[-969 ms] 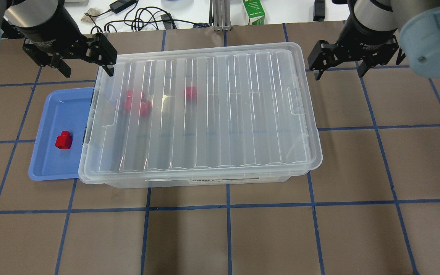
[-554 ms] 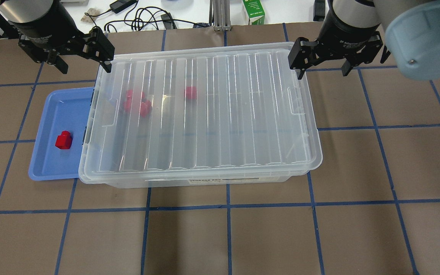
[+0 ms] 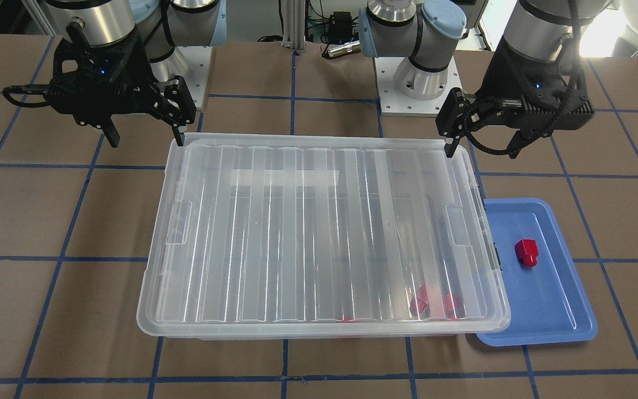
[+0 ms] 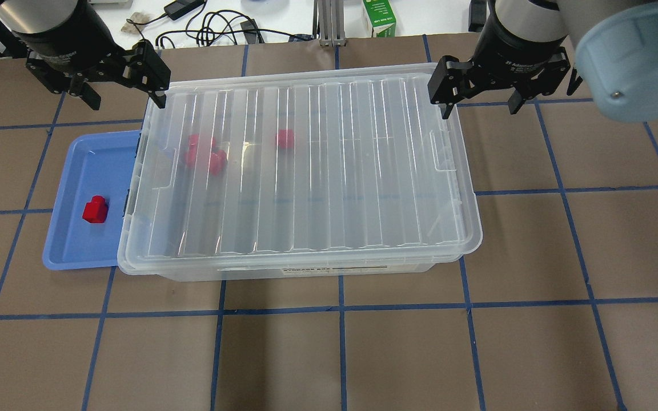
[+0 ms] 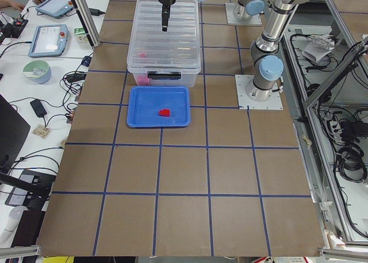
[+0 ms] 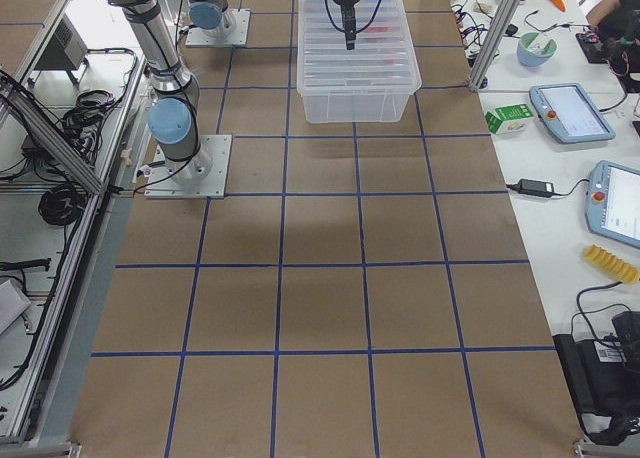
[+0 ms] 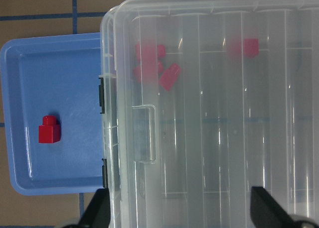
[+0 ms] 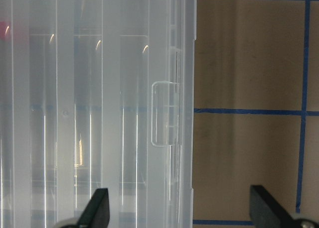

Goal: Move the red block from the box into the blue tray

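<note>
Keeps other blocks [image 4: 213,161] shut inside box [image 4: 249,273]: ribbed lid [image 4: 317,171] (red block [image 4: 95,209] in blue tray [image 4: 77,251]). Spread wide: left gripper [image 4: 127,101], right gripper [image 4: 480,108]; green carton [image 4: 378,17] behind.

One red block [image 7: 49,130] lies in the blue tray [image 7: 22,88], whose edge disappears beneath the box [image 7: 112,54]. More red blocks [image 7: 152,68] show blurred through its lid [image 7: 224,138]. The pincer [image 7: 184,215] is spread wide.

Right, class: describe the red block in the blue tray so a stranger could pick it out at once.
Find the large clear lidded box; a shallow blue tray lies at its end on the robot's left. The red block sits alone and uncovered in that tray, while the other red blocks show blurred under the box's lid.
</note>
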